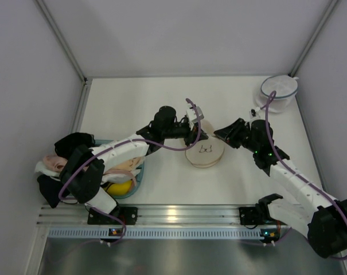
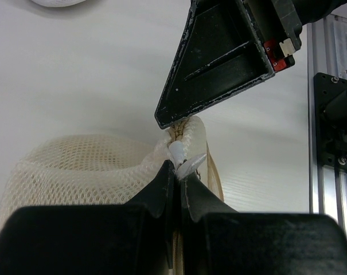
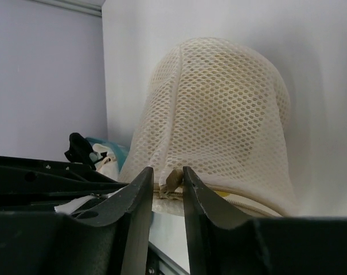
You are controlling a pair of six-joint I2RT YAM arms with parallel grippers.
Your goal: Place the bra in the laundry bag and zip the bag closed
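Observation:
The laundry bag [image 1: 205, 153] lies mid-table, round white mesh with a beige zip rim and a dark mark on its lid. My left gripper [image 1: 197, 133] is at its far edge; in the left wrist view it [image 2: 178, 172] is shut on a pale tab at the bag's rim [image 2: 196, 134]. My right gripper [image 1: 219, 133] meets it from the right. Its jaws [image 3: 168, 177] stand slightly apart with the tan zip pull [image 3: 173, 179] between them, not squeezed. The bra [image 3: 222, 193] shows as a yellow sliver at the rim and a faint tint through the mesh [image 3: 219, 109].
A teal basket [image 1: 140, 177] at the left holds peach, black and yellow garments [image 1: 119, 186]. A second round mesh bag with a blue rim [image 1: 278, 91] sits at the back right. An aluminium rail [image 1: 179, 215] runs along the near edge.

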